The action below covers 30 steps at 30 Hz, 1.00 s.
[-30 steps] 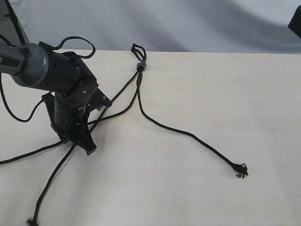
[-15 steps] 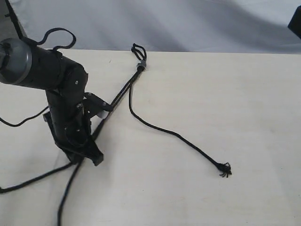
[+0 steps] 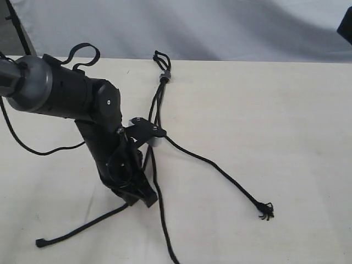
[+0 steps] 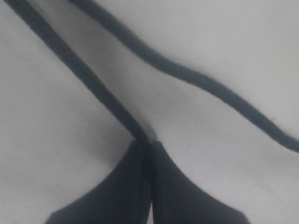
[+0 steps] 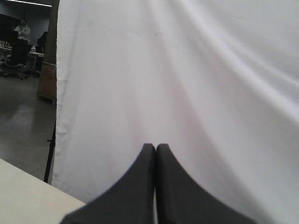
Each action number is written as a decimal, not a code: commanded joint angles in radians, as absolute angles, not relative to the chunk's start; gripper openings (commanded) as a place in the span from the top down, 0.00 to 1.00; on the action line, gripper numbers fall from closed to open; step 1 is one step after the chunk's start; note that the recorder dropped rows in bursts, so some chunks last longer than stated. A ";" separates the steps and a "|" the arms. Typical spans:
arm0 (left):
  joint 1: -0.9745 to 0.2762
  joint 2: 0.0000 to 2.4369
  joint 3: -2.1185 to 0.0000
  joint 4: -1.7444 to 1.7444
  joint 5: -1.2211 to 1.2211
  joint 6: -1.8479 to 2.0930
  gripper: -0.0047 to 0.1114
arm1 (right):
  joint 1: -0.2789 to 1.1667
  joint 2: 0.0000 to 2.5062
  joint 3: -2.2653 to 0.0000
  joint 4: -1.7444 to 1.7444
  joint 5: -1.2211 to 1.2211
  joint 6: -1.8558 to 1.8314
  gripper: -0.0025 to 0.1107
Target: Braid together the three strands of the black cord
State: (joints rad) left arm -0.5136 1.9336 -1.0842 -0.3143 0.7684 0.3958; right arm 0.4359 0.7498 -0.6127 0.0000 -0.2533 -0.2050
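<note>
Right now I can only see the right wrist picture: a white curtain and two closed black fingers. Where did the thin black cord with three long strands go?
Observer: The thin black cord lies on the pale table, with its small loop at the far edge.
Operator: Is the other arm holding it?
Observer: Yes, the left gripper is shut on one strand.
Operator: Where's the frayed one?
Observer: The frayed-tipped strand lies loose, trailing to the right of that arm.
</note>
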 commanded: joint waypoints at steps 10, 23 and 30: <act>-0.481 1.918 -1.025 -0.166 0.858 0.281 0.96 | 0.432 0.751 -0.610 0.000 -0.265 -0.210 0.98; -0.481 1.920 -1.025 -0.191 0.848 0.277 0.76 | 0.432 0.751 -0.610 0.000 -0.265 -0.210 0.98; -0.479 1.904 -1.050 -0.180 0.913 0.296 0.47 | 0.432 0.751 -0.610 0.000 -0.265 -0.210 0.98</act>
State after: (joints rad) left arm -0.4768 1.9065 -1.0444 -0.1910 0.8781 0.2922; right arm 0.4359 0.7498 -0.6127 0.0000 -0.2533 -0.2050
